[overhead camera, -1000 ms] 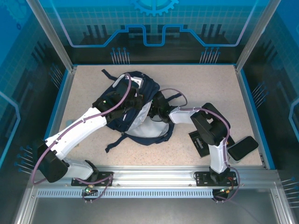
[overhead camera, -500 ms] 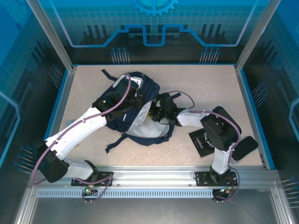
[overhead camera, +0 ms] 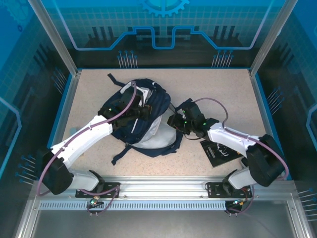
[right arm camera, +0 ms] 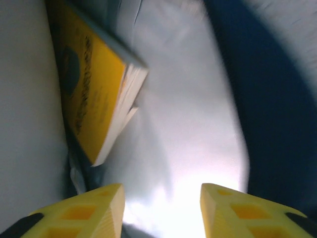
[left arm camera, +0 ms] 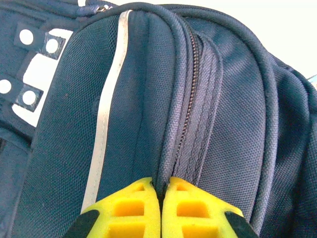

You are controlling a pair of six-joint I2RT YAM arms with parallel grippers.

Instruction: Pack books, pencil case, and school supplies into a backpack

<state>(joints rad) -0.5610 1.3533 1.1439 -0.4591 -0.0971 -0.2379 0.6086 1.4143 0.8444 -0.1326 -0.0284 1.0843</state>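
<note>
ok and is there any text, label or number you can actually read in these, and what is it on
Nothing here can be quoted as it reads.
yellow book: dark print along the cover, too blurred to read.
black book: white emblem and lettering, too small to read.
backpack: no lettering on the fabric in view.

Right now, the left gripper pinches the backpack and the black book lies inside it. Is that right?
No: the top external view shows the black book lying on the table, outside the backpack. The left gripper does pinch the backpack.
</note>
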